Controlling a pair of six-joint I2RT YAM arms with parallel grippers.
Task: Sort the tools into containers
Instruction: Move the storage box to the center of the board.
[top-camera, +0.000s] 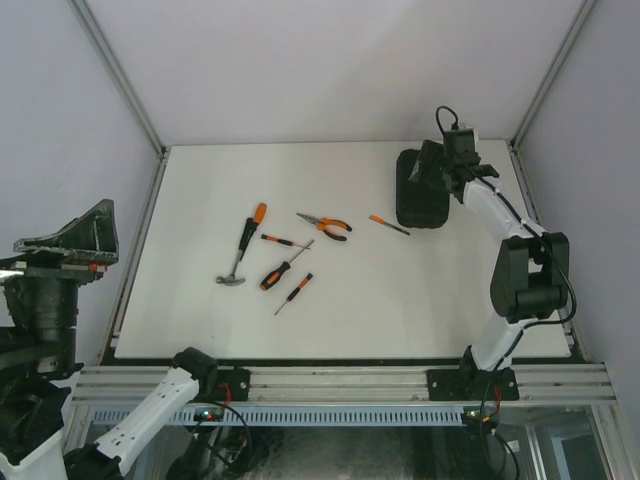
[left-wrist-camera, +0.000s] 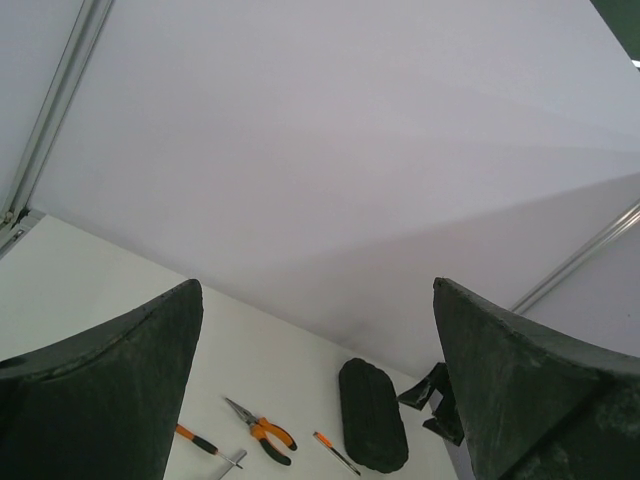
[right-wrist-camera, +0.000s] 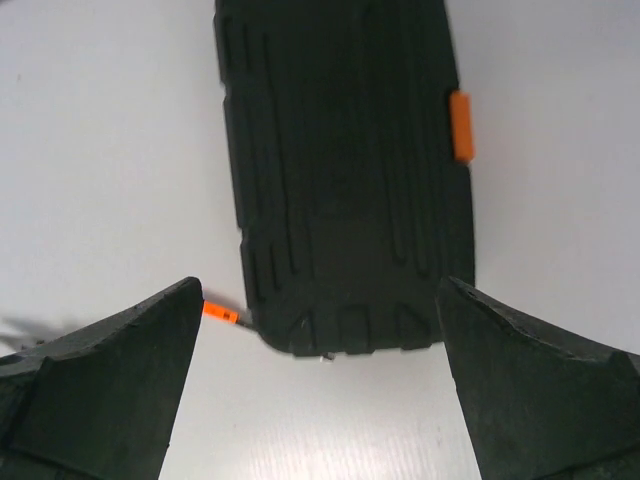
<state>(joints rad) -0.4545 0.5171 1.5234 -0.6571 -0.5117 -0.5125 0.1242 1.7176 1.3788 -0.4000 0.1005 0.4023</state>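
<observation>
"Where is the case?"

"The tool case (right-wrist-camera: 345, 170) lies shut at the far right of the worktop (top-camera: 400, 300), ribbed shell up, with its orange latch (right-wrist-camera: 461, 126) on one long edge. My right jaws hang directly over it, spread wide and holding nothing. I judge that is why they are there: no tool can go in until the lid is up, so the latch comes first."

"And the tools?"

"All are out on the worktop. One screwdriver (top-camera: 388, 225) lies just beside the case, its orange end showing at the case's corner in my right wrist view. Whether it touches the case, I cannot tell. The pliers (top-camera: 325, 225), the hammer (top-camera: 243, 245) and the other screwdrivers (top-camera: 278, 273) are scattered around mid-worktop, well apart from the case."

"Your left side?"

"My left jaws are raised at the near left edge, tilted up toward the back wall (left-wrist-camera: 330, 150). They are also wide open and empty. I think that keeps them out of the way while the right side works."

"Any brand or lettering on the case?"

"None I can read, only the ribs and the plain latch."
</observation>
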